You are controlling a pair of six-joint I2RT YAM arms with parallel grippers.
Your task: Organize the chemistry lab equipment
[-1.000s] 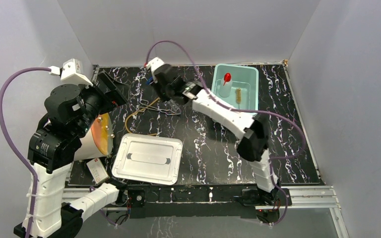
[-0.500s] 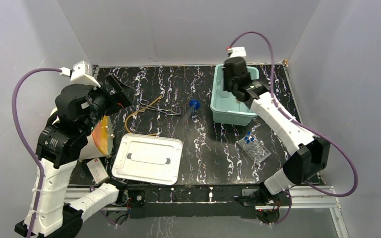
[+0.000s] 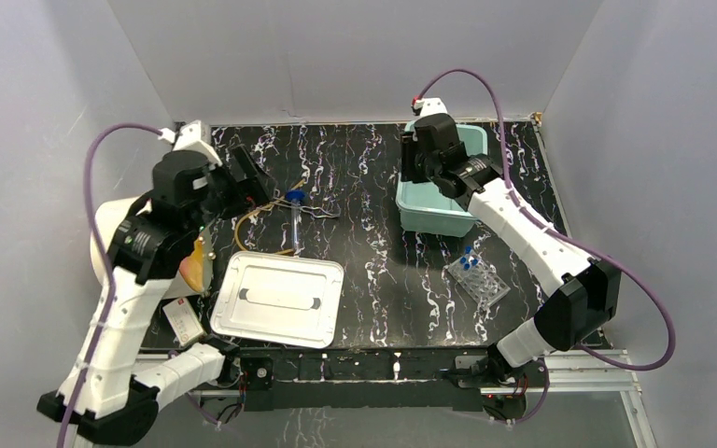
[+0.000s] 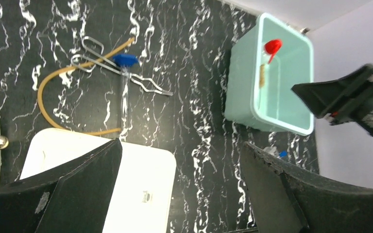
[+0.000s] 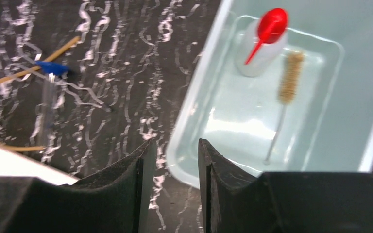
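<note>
Grey walls box in a black marbled table (image 3: 373, 271): the bottle (image 5: 257, 53) stands in the bin (image 3: 434, 221) at the far right corner, tubing (image 4: 41, 97) lies toward the left edge, and the rack (image 3: 479, 285) sits by the right edge. The left gripper (image 4: 180, 145) gapes wide and empty. The right gripper (image 5: 175, 143) is partly open and empty, beside the bin.

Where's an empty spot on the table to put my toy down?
Bare tabletop lies between the white lid and the tube rack, and farther back between the blue-capped tube and the teal bin. Crowded on the left, where amber tubing, metal tool and tube overlap.

table (image 4: 189, 63): glossy black marble-look | bin (image 4: 238, 92): smooth teal plastic | tubing (image 4: 40, 97): amber rubber | tool (image 4: 150, 86): shiny metal
</note>
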